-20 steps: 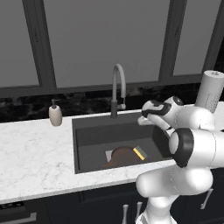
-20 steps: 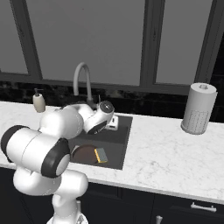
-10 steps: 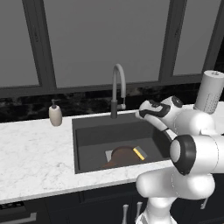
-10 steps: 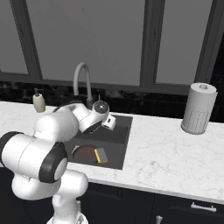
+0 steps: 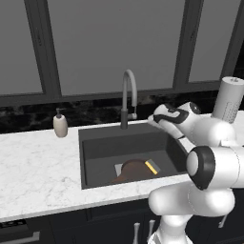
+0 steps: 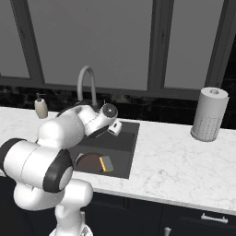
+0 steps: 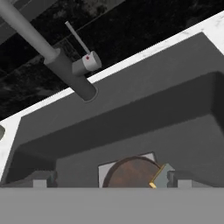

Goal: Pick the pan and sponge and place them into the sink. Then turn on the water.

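One pan point(image 5: 134, 170) and one sponge point(image 5: 151, 167) already lie in the sink point(image 5: 102, 147), the pan over the light drain plate point(image 7: 103, 170) and the sponge touching its right edge, so the step left looks to be turning on the water. The gripper point(image 7: 109, 178) hangs empty above the basin's right half with its fingers point(image 7: 38, 179) spread wide apart. In the hand view the single gooseneck faucet point(image 5: 128, 98) stands ahead of the gripper and a little to its left, at the back rim of the sink, well apart from the fingers. Its one thin lever point(image 7: 79, 40) rises from a small side knob with a red dot and slants up and away from the base; that slim rod is the thing the fingers must reach. No stream falls from the spout. One soap dispenser point(image 5: 60, 125) and one paper towel roll point(image 6: 209, 114) stand on the marble counter point(image 6: 184, 161)
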Robot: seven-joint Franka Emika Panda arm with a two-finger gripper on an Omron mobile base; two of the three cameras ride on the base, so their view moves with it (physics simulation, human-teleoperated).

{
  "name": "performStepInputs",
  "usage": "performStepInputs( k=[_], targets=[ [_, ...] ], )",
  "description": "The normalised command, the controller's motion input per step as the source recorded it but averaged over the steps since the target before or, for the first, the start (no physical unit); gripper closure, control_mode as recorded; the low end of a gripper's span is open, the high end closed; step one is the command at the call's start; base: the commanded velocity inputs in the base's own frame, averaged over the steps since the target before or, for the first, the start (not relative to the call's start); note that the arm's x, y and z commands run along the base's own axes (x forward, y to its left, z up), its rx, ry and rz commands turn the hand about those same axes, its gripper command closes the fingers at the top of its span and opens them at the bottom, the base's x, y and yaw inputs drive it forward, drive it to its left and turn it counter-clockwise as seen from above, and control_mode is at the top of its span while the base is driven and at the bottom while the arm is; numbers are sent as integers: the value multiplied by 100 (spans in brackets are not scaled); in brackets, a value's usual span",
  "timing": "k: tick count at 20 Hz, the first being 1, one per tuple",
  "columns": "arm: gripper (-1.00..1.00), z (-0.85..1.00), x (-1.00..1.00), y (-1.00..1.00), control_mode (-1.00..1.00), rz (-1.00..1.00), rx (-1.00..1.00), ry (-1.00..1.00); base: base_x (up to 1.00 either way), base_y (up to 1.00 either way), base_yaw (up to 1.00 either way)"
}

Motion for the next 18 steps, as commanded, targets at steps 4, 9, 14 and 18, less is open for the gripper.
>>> performStepInputs(
  k=[4,9,14,18],
  targets=[
    [-100,0,7,1,-100,0,20,-6,0,0,0],
    [-100,2,9,6,-100,0,18,-1,0,0,0],
    [-100,2,16,6,-100,-1,11,0,0,0,0],
    [-100,0,0,0,-100,0,0,0,0,0,0]
  ],
)
